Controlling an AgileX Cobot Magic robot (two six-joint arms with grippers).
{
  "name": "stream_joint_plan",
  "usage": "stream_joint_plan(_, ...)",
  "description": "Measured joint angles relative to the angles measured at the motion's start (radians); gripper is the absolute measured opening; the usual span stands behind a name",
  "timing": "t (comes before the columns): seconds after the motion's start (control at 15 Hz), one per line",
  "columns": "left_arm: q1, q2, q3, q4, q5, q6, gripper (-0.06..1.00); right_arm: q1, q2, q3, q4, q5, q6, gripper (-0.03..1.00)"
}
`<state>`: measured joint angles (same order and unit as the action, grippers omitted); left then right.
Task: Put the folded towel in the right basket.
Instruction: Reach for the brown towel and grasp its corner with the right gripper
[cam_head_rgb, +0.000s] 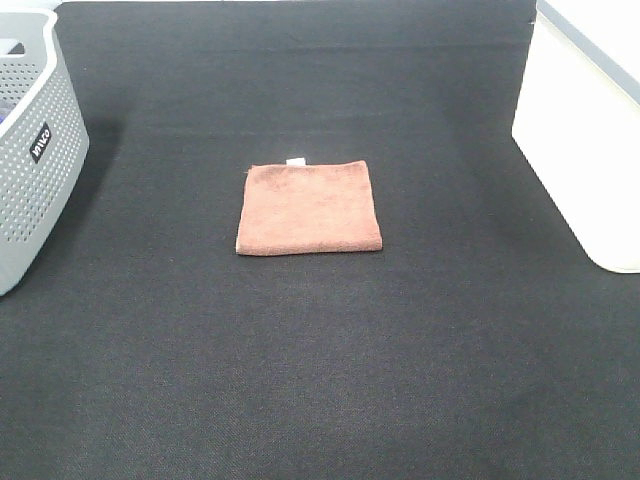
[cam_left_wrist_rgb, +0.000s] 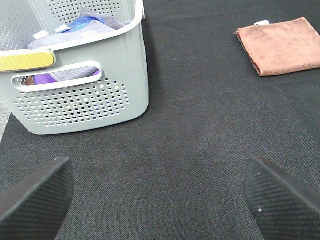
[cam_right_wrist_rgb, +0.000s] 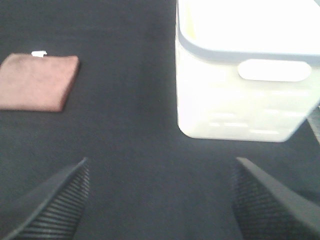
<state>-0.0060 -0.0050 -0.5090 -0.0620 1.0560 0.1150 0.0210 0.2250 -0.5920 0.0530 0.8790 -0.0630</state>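
Rust-brown terry is laid flat in the middle of the black tabletop (cam_head_rgb: 320, 380): the towel (cam_head_rgb: 309, 207), folded square, with its white tag (cam_head_rgb: 296, 161) on the far edge. It is touched by nothing and lies well apart from both baskets.

Because it lies so flat, only the top layer may be pinched. The fold would then be opened on lifting, and a trailing corner could be snagged on a rim. If it is carried too low, it may be dragged against the tall wall of the white basket (cam_head_rgb: 590, 150).

The left end effector (cam_left_wrist_rgb: 157, 197) and the right end effector (cam_right_wrist_rgb: 161, 202) are both held wide open and empty above bare tabletop.

The white basket stands at the right edge. Its inside is washed out in the right wrist view, so its contents cannot be told. In the grey basket (cam_head_rgb: 35, 170) at the left, blue, grey and purple cloths are seen.
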Motion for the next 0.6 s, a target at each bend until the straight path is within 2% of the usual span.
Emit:
stream_joint_plan(0.07, 0.0, 0.0, 0.0, 0.0, 0.0, 0.0, 0.87, 0.0, 0.124, -0.04, 0.039, -0.055, 0.0, 0.72)
stream_joint_plan(0.27, 0.0, 0.0, 0.0, 0.0, 0.0, 0.0, 0.87, 0.0, 0.389, -0.182, 0.098, -0.138, -0.033, 0.7)
stream_joint_plan(0.6, 0.0, 0.0, 0.0, 0.0, 0.0, 0.0, 0.87, 0.0, 0.839, -0.557, 0.198, -0.138, -0.173, 0.69)
